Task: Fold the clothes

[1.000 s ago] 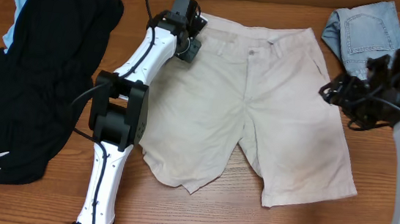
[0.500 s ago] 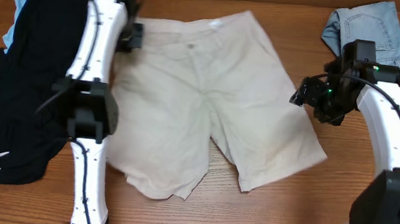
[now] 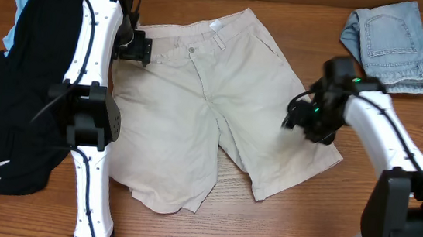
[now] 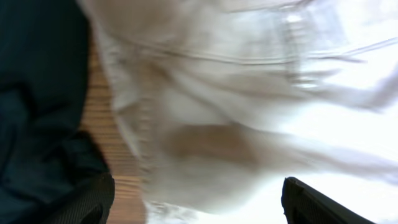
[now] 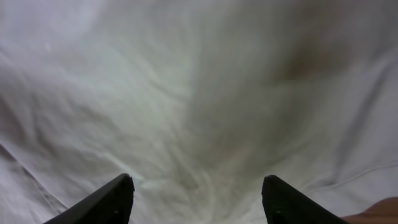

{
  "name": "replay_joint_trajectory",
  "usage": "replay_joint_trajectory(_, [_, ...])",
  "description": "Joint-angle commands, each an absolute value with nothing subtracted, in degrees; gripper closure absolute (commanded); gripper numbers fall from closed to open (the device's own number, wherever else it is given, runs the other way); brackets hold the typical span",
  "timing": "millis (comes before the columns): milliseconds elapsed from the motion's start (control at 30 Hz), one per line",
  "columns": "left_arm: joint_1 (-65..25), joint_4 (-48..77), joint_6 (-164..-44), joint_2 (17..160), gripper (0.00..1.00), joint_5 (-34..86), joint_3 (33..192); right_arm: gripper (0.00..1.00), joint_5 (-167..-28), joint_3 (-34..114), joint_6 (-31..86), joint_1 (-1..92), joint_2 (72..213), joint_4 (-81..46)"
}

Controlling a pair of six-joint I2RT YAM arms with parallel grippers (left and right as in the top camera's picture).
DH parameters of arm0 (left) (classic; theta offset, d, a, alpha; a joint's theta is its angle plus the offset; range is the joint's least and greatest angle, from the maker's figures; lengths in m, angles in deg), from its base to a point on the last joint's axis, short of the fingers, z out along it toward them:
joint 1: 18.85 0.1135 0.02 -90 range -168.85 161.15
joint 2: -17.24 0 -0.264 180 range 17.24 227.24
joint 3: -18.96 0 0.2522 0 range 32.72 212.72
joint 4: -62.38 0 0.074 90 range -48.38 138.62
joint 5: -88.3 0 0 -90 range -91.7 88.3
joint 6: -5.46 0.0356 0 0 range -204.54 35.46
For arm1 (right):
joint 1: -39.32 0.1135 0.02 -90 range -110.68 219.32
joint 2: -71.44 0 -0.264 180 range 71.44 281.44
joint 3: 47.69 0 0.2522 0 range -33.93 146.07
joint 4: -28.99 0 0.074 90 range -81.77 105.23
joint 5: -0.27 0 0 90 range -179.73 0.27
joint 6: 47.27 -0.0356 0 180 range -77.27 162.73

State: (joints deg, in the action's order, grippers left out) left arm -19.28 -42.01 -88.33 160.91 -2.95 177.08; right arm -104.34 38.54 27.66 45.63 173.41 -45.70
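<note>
The clothes, pale beige shorts [image 3: 197, 109], lie spread on the wooden table with the waistband toward the upper left and both legs pointing down and right. My left gripper [image 3: 136, 47] hovers at the left end of the waistband. In the left wrist view its gripper [image 4: 196, 208] is open, fingers [image 4: 87, 202] wide apart, with blurred beige cloth [image 4: 236, 124] below and nothing pinched. My right gripper [image 3: 298, 121] is over the outer edge of the right leg. In the right wrist view it [image 5: 196, 199] stands open just above the cloth [image 5: 199, 93].
A big black garment [image 3: 35, 94] covers the table's left side, close beside the left arm, with a light-blue cloth [image 3: 19, 3] poking out at the top left. Folded light-blue denim shorts [image 3: 394, 43] lie at the back right. Bare wood [image 3: 233, 214] shows along the front.
The shorts were dragged left and turned, waistband now at the upper left. My left gripper let go of the waistband and opened. The right arm swung left and down onto the right leg.
</note>
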Motion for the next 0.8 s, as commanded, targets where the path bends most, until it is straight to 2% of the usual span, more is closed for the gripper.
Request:
replay_joint_trajectory(0, [-19.65,-43.52,-85.51,159.80,0.15,6.90,184.20,0.32,-104.12,33.88,24.93,48.93,173.81,-43.95])
replay_joint_trajectory(167, [-20.41,-44.26,-83.57,159.80,0.18,9.42,190.89,0.32,-104.10,29.84,23.14,50.57,173.81,-41.30])
replay_joint_trajectory(433, [-23.93,-40.02,-77.86,159.82,0.19,9.33,191.79,0.32,-101.19,24.18,18.37,50.46,173.85,-37.28])
replay_joint_trajectory(767, [-29.83,-32.76,-70.15,159.97,0.12,9.29,191.70,0.34,-90.44,24.15,9.59,49.08,175.27,-34.55])
